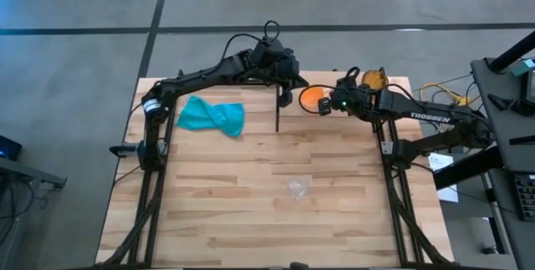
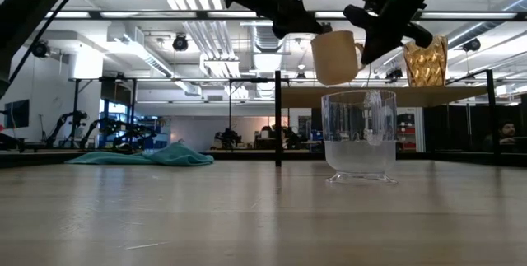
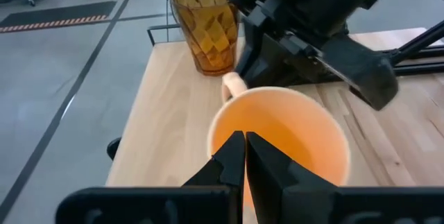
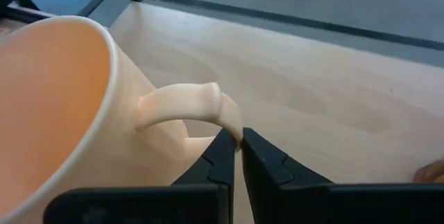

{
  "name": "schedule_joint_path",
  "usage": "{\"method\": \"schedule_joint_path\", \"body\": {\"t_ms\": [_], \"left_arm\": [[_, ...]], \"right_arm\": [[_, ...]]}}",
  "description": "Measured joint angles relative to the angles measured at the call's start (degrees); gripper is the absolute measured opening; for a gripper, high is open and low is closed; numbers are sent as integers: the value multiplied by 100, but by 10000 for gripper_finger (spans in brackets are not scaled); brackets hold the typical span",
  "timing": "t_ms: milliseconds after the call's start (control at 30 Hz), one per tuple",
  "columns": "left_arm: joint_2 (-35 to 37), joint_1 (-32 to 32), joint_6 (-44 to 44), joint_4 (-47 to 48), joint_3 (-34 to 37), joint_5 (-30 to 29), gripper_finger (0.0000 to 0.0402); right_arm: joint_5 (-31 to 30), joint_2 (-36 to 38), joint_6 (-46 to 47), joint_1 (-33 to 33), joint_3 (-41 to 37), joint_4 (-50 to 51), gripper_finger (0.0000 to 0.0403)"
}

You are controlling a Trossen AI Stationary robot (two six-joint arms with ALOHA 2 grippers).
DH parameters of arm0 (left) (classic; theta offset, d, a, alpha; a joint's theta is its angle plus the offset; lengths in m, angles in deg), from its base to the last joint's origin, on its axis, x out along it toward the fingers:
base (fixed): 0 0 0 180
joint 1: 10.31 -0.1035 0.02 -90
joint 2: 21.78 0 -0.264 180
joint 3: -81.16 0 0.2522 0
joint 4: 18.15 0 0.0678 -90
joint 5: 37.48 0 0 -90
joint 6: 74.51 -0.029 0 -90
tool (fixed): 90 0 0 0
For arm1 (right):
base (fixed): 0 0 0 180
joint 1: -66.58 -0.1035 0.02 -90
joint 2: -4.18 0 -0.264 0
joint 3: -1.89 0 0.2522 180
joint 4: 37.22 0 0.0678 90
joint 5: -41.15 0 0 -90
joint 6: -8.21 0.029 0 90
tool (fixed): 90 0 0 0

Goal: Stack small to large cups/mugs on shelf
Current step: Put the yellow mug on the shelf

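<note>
An orange mug (image 1: 312,97) sits at shelf height, slightly tilted in the low view; I cannot tell whether its bottom rests on the shelf (image 2: 461,95). My left gripper (image 3: 244,148) is shut over the mug's mouth, and my right gripper (image 4: 237,144) is shut at the mug's handle. A brown faceted cup (image 3: 208,26) stands upright on the shelf behind the mug. The clear glass cup (image 1: 298,188) stands on the tabletop below, nearer the front. My left gripper's shut fingers (image 3: 232,158) come slanting down from the table's left, over the mug's near rim (image 3: 216,123) and into its mouth. They hide the spot beneath them, so I cannot tell whether they touch the mug. My right gripper pinches the lower end of the mug's handle (image 4: 232,128) between its two fingertips. It comes from the table's right, slanting down. The mug's mouth faces up, a little tilted.
A teal cloth (image 1: 211,116) lies crumpled on the tabletop at the far left. A black shelf post (image 1: 277,107) stands just left of the mug. The plank tabletop (image 1: 251,220) stretches toward the near edge around the glass cup.
</note>
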Motion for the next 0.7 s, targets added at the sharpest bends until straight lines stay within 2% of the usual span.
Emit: {"method": "schedule_joint_path", "body": {"t_ms": [333,700], "left_arm": [[82,-214,-14,207,-33,2,0],[364,-468,-295,335,-12,-11,0]], "right_arm": [[-250,-89,301,-350,-7,-540,15],[-1395,-350,1428,-857,-7,-567,15]]}}
